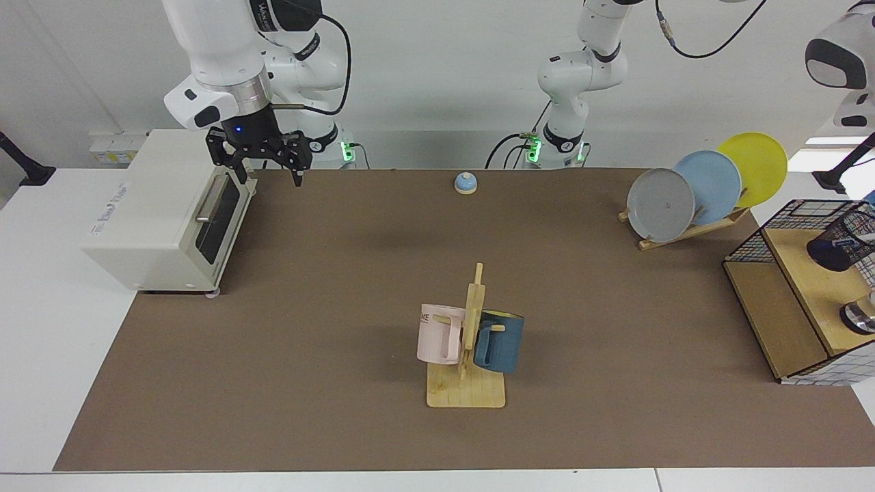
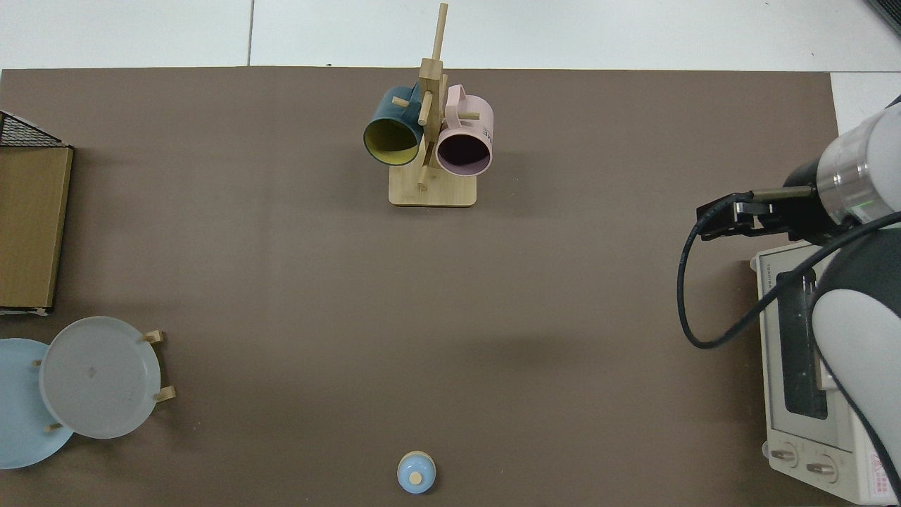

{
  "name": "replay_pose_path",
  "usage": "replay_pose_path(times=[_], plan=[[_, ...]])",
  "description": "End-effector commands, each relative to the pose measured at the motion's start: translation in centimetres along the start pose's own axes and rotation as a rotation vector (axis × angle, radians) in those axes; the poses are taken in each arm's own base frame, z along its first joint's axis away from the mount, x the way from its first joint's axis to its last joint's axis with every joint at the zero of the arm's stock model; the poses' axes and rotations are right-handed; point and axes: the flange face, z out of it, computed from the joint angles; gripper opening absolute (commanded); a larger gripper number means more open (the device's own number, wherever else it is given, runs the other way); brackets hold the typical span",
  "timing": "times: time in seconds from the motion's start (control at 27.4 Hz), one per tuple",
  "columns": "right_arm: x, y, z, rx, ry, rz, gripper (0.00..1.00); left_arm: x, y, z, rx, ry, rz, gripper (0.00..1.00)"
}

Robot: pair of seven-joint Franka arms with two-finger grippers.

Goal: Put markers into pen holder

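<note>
The black mesh pen holder leans on the wooden top shelf of the wire rack at the far right of the facing view. A marker stands in it; its blue end pokes out at the frame edge and a pale barrel shows through the mesh. My left gripper hangs above the holder, apart from it and mostly cut off by the frame edge. My right gripper is open and holds nothing. It waits over the front corner of the toaster oven, as the top view also shows.
A mug tree with a pink and a blue mug stands mid-table near the front. A plate stand with three plates is beside the rack. A small blue bell sits at the back. A shiny metal object lies on the rack's shelf.
</note>
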Motion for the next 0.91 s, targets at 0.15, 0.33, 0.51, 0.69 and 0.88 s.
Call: replay_pose_path(times=[0.15, 0.33, 0.51, 0.69, 0.88], plan=[[-0.4, 0.4, -0.1, 0.006, -0.008, -0.012, 1.0, 4.2, 0.9, -6.4, -0.105, 0.185, -0.178, 0.69], [-0.4, 0.4, -0.1, 0.006, -0.008, -0.012, 1.0, 6.5, 1.5, -7.5, -0.207, 0.282, -0.347, 1.0], [-0.4, 0.4, -0.1, 0.006, -0.008, -0.012, 1.0, 9.3, 1.6, -9.5, -0.283, 0.349, -0.518, 1.0], [-0.4, 0.4, -0.1, 0.006, -0.008, -0.012, 1.0, 12.5, 1.3, -11.8, -0.363, 0.421, -0.673, 1.0], [-0.4, 0.4, -0.1, 0.006, -0.008, -0.012, 1.0, 15.5, 0.5, -13.8, -0.414, 0.439, -0.8, 1.0]])
